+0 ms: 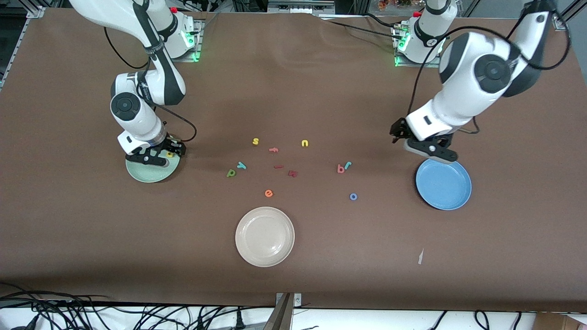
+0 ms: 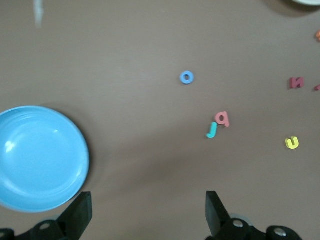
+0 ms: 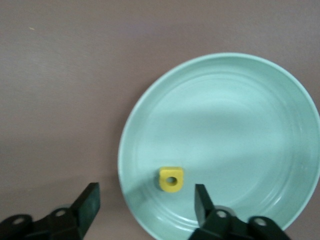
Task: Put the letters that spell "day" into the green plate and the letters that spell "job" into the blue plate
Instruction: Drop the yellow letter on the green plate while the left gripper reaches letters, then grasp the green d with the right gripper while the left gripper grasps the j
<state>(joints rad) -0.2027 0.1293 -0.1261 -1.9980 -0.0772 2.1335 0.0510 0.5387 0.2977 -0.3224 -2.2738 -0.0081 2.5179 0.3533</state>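
Note:
The green plate [image 1: 143, 174] [image 3: 240, 115] lies toward the right arm's end of the table. A yellow a [image 1: 170, 155] [image 3: 171, 179] rests in it near the rim. My right gripper [image 1: 158, 158] [image 3: 146, 200] hovers open just over that rim, with the a lying free between its fingers. The cyan y [image 1: 241, 165] and green d [image 1: 231, 173] lie side by side mid-table. My left gripper [image 1: 430, 153] [image 2: 147, 207] hangs open and empty beside the blue plate [image 1: 444, 185] [image 2: 40, 160]. The salmon b [image 1: 340, 169] [image 2: 223, 118] touches the teal j [image 1: 348, 165] [image 2: 212, 130]. The blue o [image 1: 353, 196] [image 2: 186, 77] lies alone.
A cream-white plate [image 1: 265, 236] sits nearest the front camera. Other letters are scattered mid-table: yellow s [image 1: 255, 141], yellow u [image 1: 305, 143], red f [image 1: 274, 149], a red bar [image 1: 278, 167], a dark red letter [image 1: 293, 173] and orange e [image 1: 268, 193].

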